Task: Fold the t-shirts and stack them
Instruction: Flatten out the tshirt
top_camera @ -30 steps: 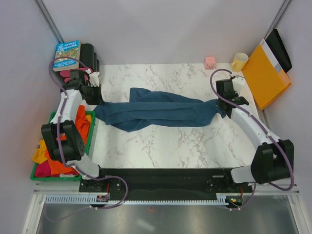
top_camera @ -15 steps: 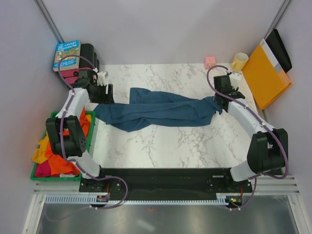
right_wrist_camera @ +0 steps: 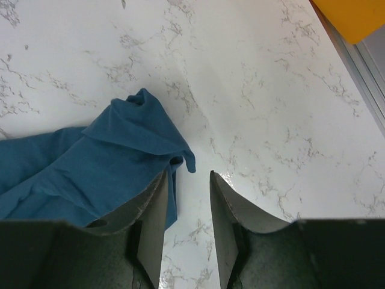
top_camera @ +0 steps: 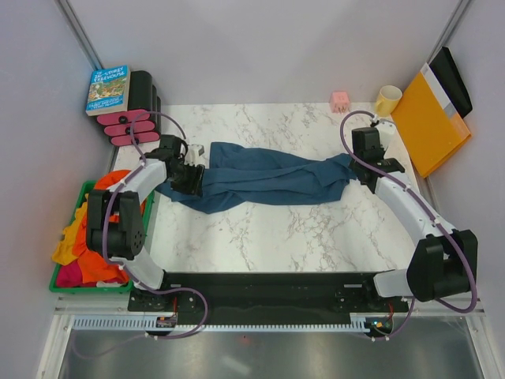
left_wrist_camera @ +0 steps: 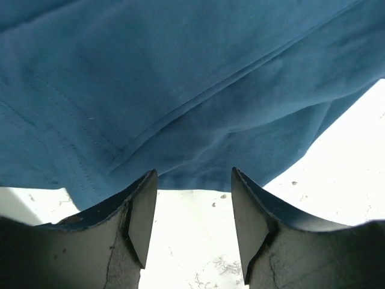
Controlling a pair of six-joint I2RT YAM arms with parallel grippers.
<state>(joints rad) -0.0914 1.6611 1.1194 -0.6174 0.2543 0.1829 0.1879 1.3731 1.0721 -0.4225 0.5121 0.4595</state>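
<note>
The dark teal-blue t-shirt (top_camera: pixel 268 178) lies bunched in a long band across the marble table. My left gripper (top_camera: pixel 192 175) is at its left end. In the left wrist view the left gripper (left_wrist_camera: pixel 194 192) is open, with only bare table between the fingers and the shirt's hem (left_wrist_camera: pixel 180 90) just ahead. My right gripper (top_camera: pixel 361 167) is at the shirt's right end. It (right_wrist_camera: pixel 187 180) is open too, and the shirt's tip (right_wrist_camera: pixel 120 150) lies beside its left finger, not held. Orange, yellow and pink-red t-shirts (top_camera: pixel 87 253) are heaped in the green bin (top_camera: pixel 91 289) at the left.
A book (top_camera: pixel 109 88) lies on black-and-pink rolls (top_camera: pixel 134 118) at the back left. A small pink cube (top_camera: pixel 340 100) and a yellow mug (top_camera: pixel 387 99) stand at the back right. The orange-yellow folder (top_camera: pixel 430 118) leans off the table's right edge.
Both grippers were shut on the shirt's ends and have opened, letting it go. The left gripper came right and nearer, over the shirt's left end. The right barely moved.
</note>
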